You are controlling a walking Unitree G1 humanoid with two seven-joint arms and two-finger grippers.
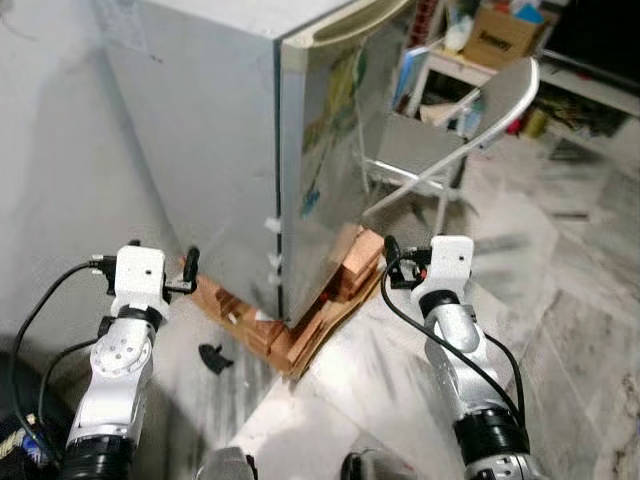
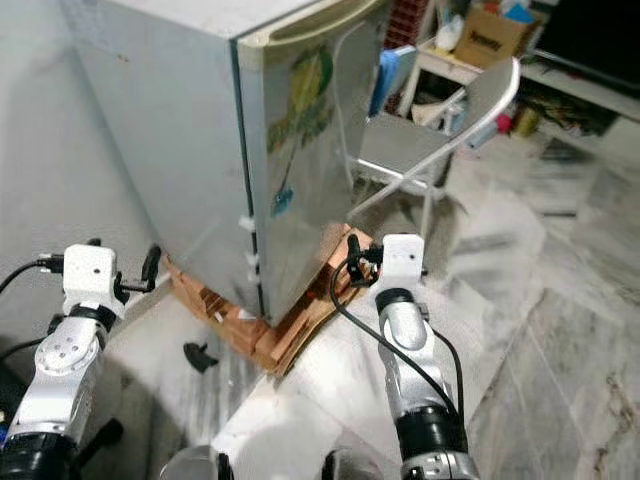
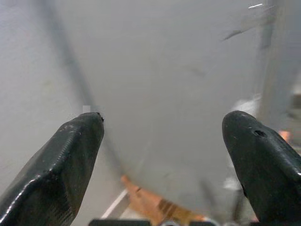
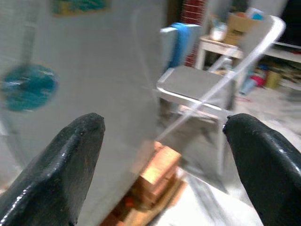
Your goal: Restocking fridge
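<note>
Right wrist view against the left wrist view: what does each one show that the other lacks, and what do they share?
The right wrist view alone has the folding chair, a blue round sticker on the fridge door, and a cardboard box behind. The left wrist view alone has the fridge's plain grey side. Both look between open black fingers, right tool and left tool, at the fridge and the wood blocks under it.

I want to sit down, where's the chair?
The grey folding chair stands on the robot's right, just beyond the fridge and in front of a cluttered white table.
</note>
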